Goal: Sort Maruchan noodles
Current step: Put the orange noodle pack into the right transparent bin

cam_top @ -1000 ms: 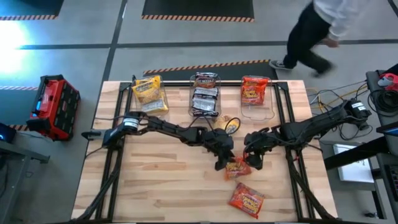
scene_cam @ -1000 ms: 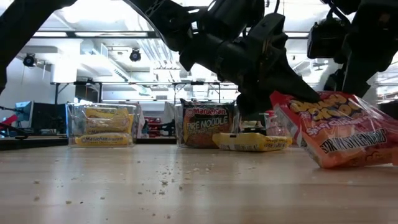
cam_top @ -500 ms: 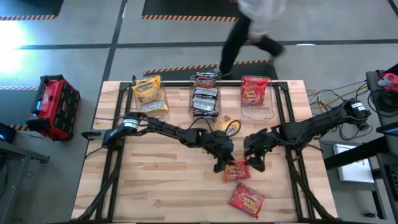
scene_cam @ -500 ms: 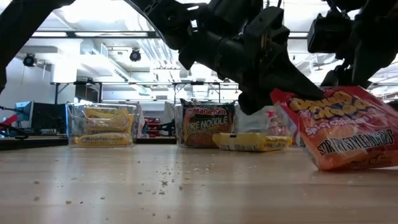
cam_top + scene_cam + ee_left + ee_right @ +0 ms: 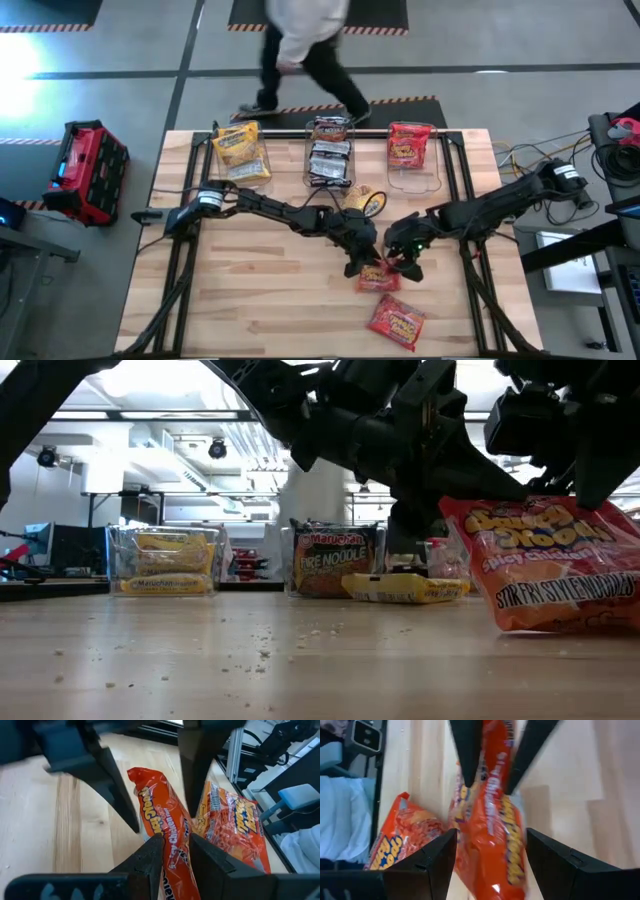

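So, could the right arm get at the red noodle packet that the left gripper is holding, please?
Probably yes. The left gripper pinches one edge of the red noodle packet, and the right gripper already has its open fingers on either side of the packet's other end, not yet closed on it.

Two dark jointed arms (image 5: 270, 207), each tool with flat black fingers (image 5: 145, 862)
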### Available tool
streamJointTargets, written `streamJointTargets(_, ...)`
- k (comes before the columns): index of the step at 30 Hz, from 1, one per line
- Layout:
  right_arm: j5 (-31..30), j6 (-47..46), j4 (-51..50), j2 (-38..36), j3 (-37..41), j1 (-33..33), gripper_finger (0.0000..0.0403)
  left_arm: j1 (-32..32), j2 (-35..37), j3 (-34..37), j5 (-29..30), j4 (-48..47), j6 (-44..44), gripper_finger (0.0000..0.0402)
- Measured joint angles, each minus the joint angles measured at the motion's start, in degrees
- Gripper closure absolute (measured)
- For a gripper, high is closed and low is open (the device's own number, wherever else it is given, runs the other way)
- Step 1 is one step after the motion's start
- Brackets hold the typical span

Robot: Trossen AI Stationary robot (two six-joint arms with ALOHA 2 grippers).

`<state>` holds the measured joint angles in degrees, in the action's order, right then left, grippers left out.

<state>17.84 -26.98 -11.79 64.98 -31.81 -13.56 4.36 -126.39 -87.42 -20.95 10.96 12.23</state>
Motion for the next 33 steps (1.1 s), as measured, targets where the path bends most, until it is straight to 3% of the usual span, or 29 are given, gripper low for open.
streamJointTargets(11,4.46,0.63,2.38,4.60,-0.02,0.00,0.0187,0.00,0.00,0.00,-0.02,-0.04,0.02,0.0323)
streamJointTargets(23,5.26,0.94,3.76,4.82,-0.02,-0.04,0.0292,0.00,0.00,0.00,-0.09,0.07,0.45,0.0323)
streamJointTargets(33,5.64,0.84,3.67,4.80,-0.04,-0.04,0.0295,-0.11,2.52,-0.09,-0.99,0.41,3.28,0.0313)
